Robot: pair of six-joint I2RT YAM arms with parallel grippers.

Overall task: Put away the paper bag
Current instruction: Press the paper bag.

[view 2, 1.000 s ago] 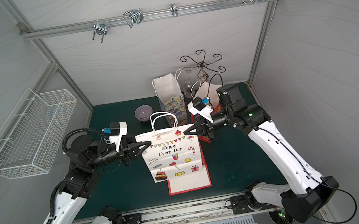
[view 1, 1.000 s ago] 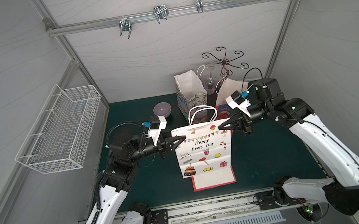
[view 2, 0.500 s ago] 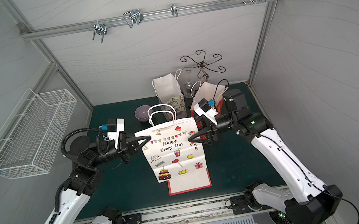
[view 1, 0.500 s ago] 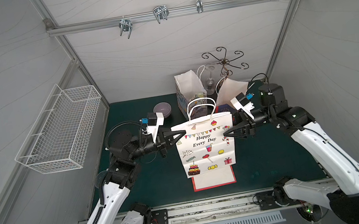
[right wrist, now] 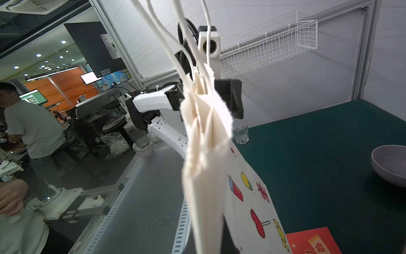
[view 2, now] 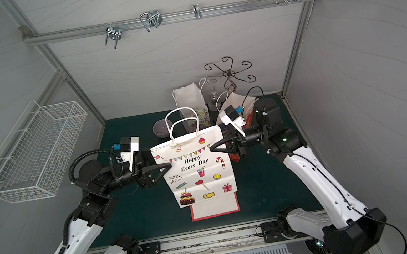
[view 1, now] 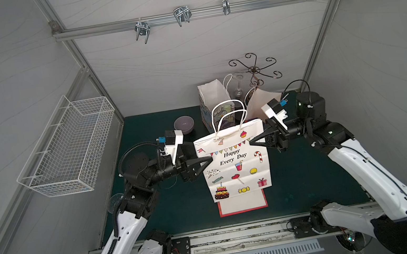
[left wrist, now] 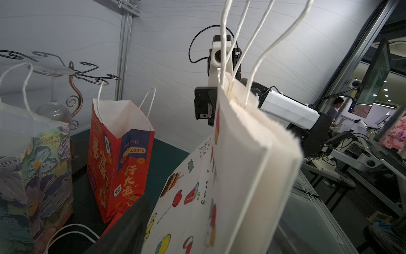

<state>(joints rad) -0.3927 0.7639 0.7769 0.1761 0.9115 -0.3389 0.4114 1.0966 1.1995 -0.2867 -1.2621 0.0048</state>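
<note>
I had the bag [view 1: 234, 161] lifted upright over the mat's [view 1: 177, 214] middle, the right gripper [view 1: 252, 141] pinching its upper edge. The left gripper [view 1: 208, 157] touched the opposite edge, jaws apparently parted, so I judged it should re-clamp before any lifting.

The paper bag [view 1: 234, 161] is white with black "Happy Every Day" lettering, coloured bunting, a cake, sweets, a red heart lolly and a candy cane. Under it lies a flat white bag [view 1: 242, 204] edged in red. On the dark green mat [view 1: 177, 212] sit a lilac bowl [view 1: 184, 124], a bag [left wrist: 35, 167] painted with swirling flowers, and a red bag [left wrist: 118, 158] with blue panels. The wire basket [view 1: 70, 151] is white.
</note>
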